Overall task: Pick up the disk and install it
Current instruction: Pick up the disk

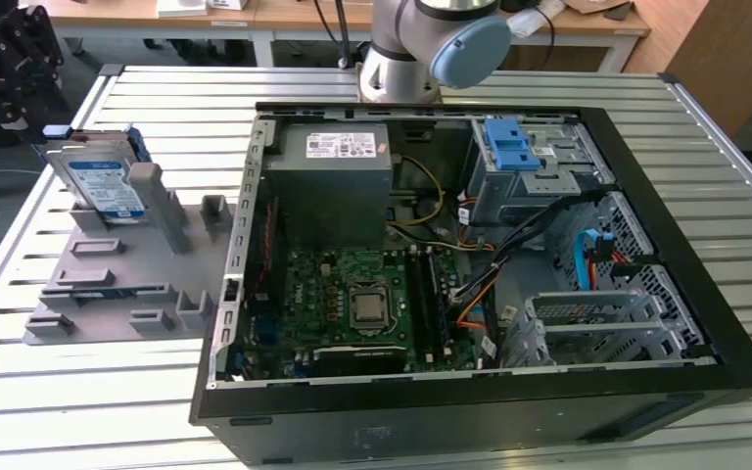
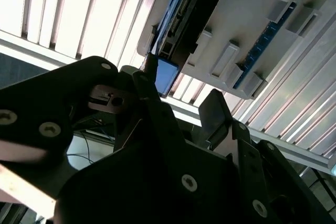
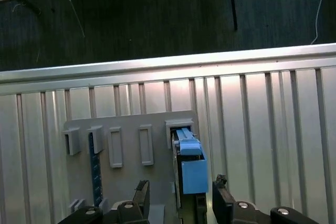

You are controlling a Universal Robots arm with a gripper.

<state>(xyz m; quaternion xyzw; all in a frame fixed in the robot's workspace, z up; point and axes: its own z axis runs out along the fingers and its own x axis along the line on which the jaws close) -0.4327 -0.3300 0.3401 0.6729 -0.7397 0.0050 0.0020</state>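
Silver-grey metal edged in blue plastic, the disk [image 1: 103, 179] stands on edge in a slot of the grey fixture [image 1: 115, 284]. It sits near the far corner of the slatted tabletop [image 1: 75, 411] on the exterior view's left, well apart from the open computer case [image 1: 481, 421].

In the first wrist view the gripper [image 3: 181, 196] hangs over the disk's upper edge, with the blue bracket [image 3: 191, 174] lying between the two dark fingers [image 3: 220, 192]. The jaws stand wide and hold nothing, and the bracket is nearer one finger than the other.

That upper edge runs crosswise to the line joining the fingers, so each finger faces one of the disk's broad sides. By my judgement the gripper is lined up for the pick, and the disk is not yet gripped.
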